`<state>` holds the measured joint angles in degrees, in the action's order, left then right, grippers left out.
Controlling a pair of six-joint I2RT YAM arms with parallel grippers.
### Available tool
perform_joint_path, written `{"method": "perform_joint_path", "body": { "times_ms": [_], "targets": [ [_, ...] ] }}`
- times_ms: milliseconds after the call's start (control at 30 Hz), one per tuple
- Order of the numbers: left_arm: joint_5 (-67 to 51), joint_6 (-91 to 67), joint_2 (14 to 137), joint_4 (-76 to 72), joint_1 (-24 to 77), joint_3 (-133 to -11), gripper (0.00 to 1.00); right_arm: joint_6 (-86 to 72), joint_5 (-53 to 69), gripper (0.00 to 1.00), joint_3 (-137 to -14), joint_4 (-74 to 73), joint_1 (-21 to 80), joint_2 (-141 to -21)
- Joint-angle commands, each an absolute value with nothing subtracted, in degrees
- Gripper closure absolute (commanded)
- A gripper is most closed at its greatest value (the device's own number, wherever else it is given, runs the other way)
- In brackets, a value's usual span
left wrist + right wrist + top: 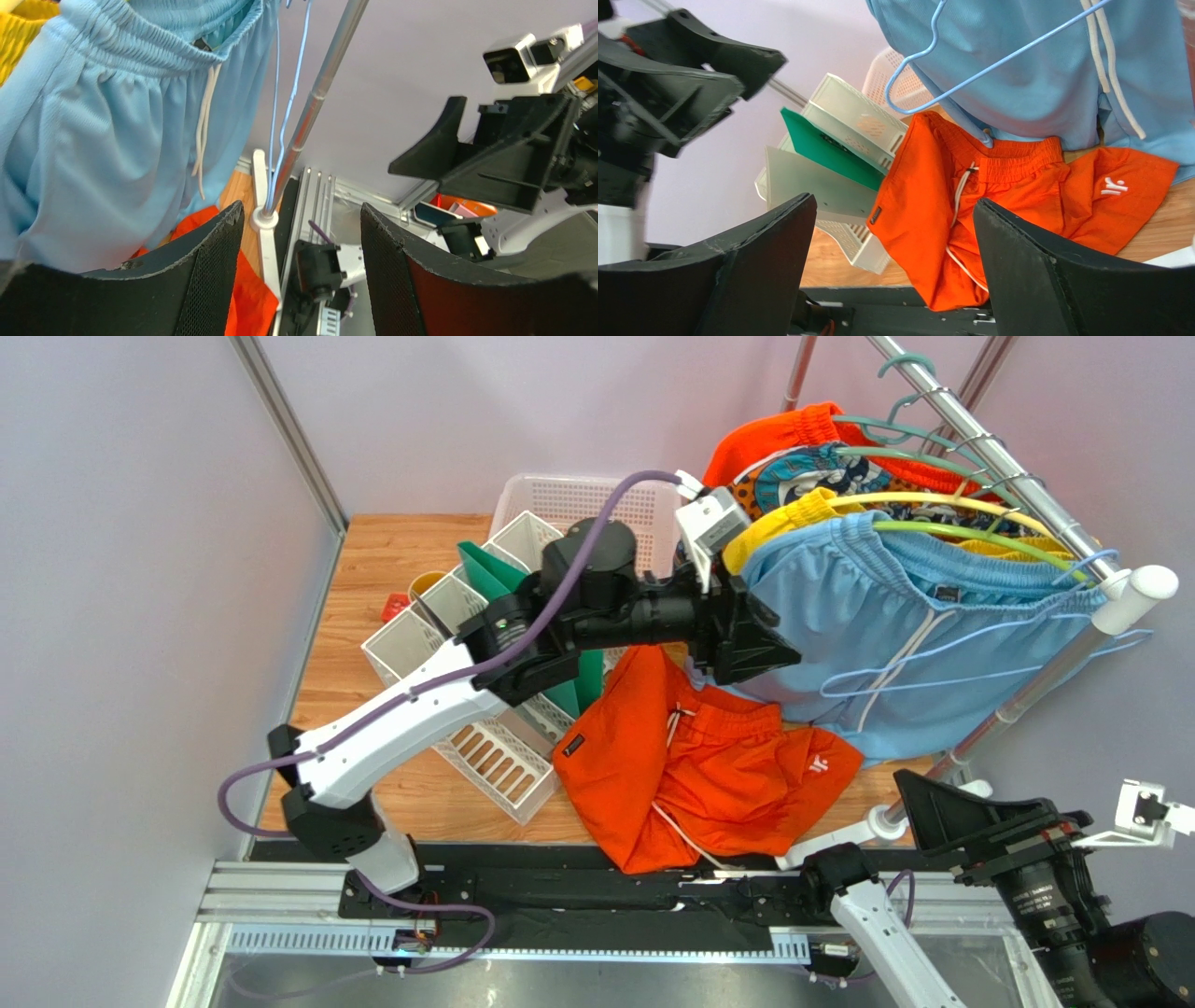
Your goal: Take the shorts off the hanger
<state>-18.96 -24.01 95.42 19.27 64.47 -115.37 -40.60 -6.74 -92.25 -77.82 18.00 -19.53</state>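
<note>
Left pincer [300, 208], jaws apart and empty beside the light blue shorts [912, 637], should bite the waistband deeply, then pull it off the hanger [968, 534]; right pincer [894, 203] gapes, holding nothing.

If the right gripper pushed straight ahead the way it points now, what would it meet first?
The right gripper would most likely meet the light blue shorts, hanging straight ahead of its open jaws. The orange shorts lie below that line. Depth is unclear.

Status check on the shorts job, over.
Both open: left gripper beside light blue shorts, right gripper raised. Down on table: orange shorts. Still on rack: light blue shorts, blue wire hanger dangling across them.
</note>
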Motion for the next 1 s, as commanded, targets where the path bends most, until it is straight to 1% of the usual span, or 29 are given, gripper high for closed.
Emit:
{"method": "perform_joint_path", "body": {
  "times_ms": [0, 167, 367, 533, 633, 767, 900, 967],
  "targets": [
    [-16.5, -20.9, 86.5, 23.7, 64.7, -110.6, 0.33, -32.4, -1.9, 0.10, -91.7, -79.0, 18.4, -23.7],
    [-12.6, -22.2, 76.7, 26.4, 64.6, -99.8, 0.33, -27.5, 5.7, 0.09, -88.4, -75.0, 18.5, -25.6],
    [-7.7, -26.7, 66.5, 29.0, 64.7, -88.0, 0.33, -24.3, 19.0, 0.10, -82.2, -67.2, 18.1, -29.3],
    [-5.7, -29.8, 60.0, 29.8, 64.7, -81.9, 0.34, -24.8, 29.1, 0.10, -77.1, -62.4, 17.1, -32.6],
    [-3.4, -30.5, 57.1, 30.7, 64.7, -79.3, 0.34, -26.5, 31.3, 0.09, -72.8, -59.1, 17.2, -33.0],
    [-2.2, -31.0, 55.7, 33.2, 64.6, -78.4, 0.34, -27.9, 32.3, 0.08, -70.6, -57.5, 17.8, -34.3],
    [-3.1, -31.4, 55.6, 34.2, 64.7, -78.9, 0.34, -28.1, 29.5, 0.08, -68.1, -56.4, 20.3, -35.3],
    [-2.4, -31.2, 55.5, 34.5, 64.6, -78.7, 0.34, -28.9, 24.5, 0.07, -68.2, -56.3, 25.8, -36.6]
  ]
}}
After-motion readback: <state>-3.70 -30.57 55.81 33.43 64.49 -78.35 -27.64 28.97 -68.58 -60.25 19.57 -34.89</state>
